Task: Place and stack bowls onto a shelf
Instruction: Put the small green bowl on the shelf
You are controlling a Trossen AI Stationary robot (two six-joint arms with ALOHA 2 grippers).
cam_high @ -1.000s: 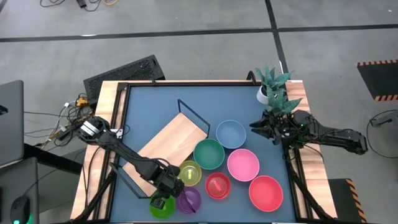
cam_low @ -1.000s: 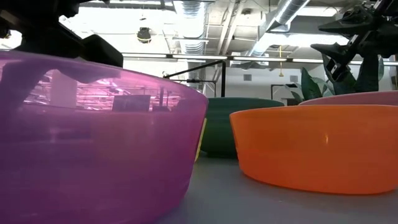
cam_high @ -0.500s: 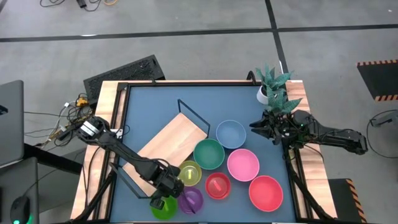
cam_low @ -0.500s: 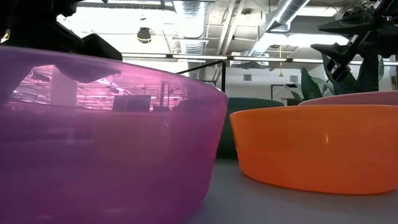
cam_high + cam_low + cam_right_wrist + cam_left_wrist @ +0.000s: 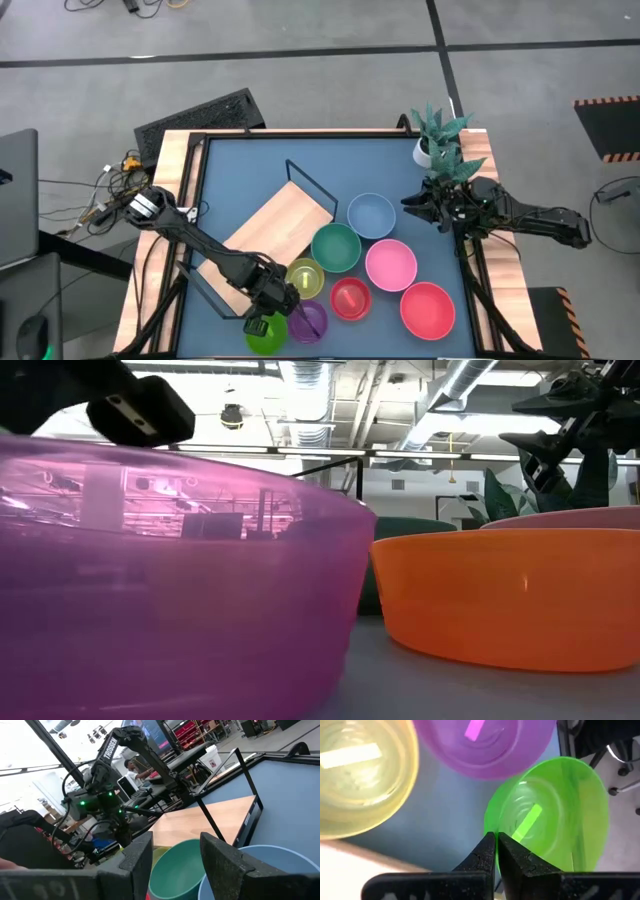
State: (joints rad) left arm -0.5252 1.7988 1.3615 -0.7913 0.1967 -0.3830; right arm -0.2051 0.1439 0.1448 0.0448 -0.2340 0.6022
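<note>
My left gripper [image 5: 266,322] is at the table's near edge, shut on the small lime green bowl [image 5: 265,336], which also shows in the left wrist view [image 5: 550,820]. The purple bowl [image 5: 309,320] touches the lime bowl's right side and fills the low view [image 5: 170,580]. The yellow bowl [image 5: 305,278] and small red bowl [image 5: 350,298] stand just beyond. The dark green [image 5: 335,247], blue [image 5: 371,215], pink [image 5: 390,265] and large red [image 5: 427,308] bowls stand to the right of the wooden shelf [image 5: 270,232]. My right gripper [image 5: 412,205] hovers open, right of the blue bowl. My left gripper pinches the lime green bowl's rim [image 5: 490,827] on the side nearest the shelf, one finger inside the bowl and one outside. The fingers come from above, pointing down. Whether the bowl is clear of the table, I cannot tell.
A potted plant [image 5: 438,140] stands at the far right, beside my right arm. The shelf lies slantwise, with its black wire frame [image 5: 310,185] at the far end. The far left of the blue tabletop [image 5: 240,170] is bare. The table's near edge runs right by the lime bowl.
The purple bowl has slid a little toward the table's right edge and fills more of the low view. In that view my left arm's dark shape stands higher than before. The gripper stays shut on the lime bowl.
</note>
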